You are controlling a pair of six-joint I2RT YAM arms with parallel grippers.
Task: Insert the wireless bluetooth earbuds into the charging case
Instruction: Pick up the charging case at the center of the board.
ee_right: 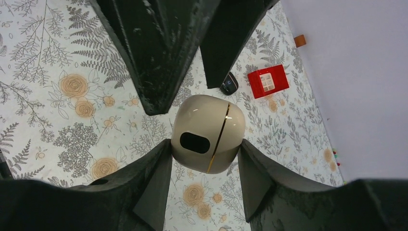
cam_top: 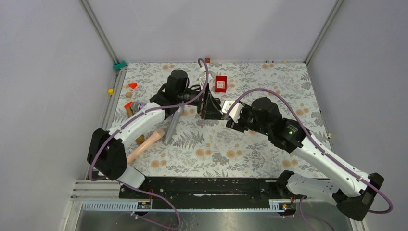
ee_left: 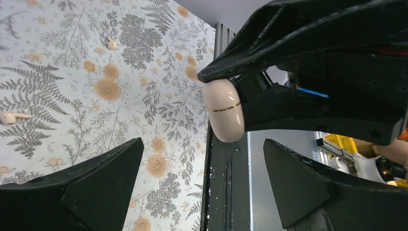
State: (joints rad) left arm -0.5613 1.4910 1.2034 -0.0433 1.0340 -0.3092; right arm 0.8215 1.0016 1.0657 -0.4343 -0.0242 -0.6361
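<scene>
Likely light and slippery, the cream charging case (ee_right: 207,132) is clamped flank-wise by the right gripper (ee_right: 204,147) fingers (left gripper (ee_left: 203,144) fingers apart).

The charging case (ee_right: 208,139) sits mid-frame in the right pincer (ee_right: 206,151), above the bench (ee_right: 57,57); a box (ee_right: 268,81) lies upper right of it. On the bench, one earbud (ee_left: 9,117) lies at the left edge, another earbud (ee_left: 111,44) upper left.
</scene>
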